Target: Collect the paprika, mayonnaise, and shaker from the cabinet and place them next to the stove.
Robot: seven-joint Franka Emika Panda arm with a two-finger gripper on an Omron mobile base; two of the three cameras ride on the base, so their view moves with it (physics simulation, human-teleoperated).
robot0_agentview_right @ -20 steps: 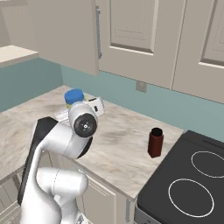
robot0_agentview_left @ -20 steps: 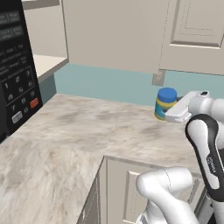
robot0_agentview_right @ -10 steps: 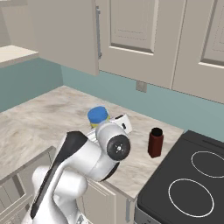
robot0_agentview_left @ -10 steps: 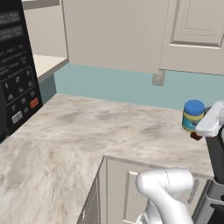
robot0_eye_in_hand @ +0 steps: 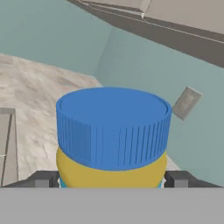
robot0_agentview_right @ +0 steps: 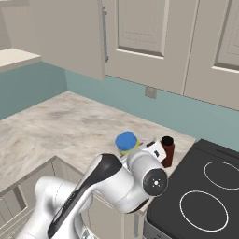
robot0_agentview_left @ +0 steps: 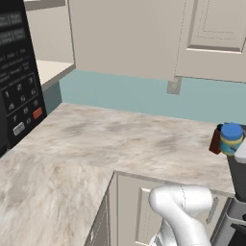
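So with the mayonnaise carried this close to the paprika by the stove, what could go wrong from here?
1. The mayonnaise, clamped in the pincer, is right beside the paprika; setting it down could knock that bottle over.
2. The paprika stands near the stove edge, so a nudge might tip it onto the cooktop.
3. The pincer grips low on the jar, so it might tilt on release.
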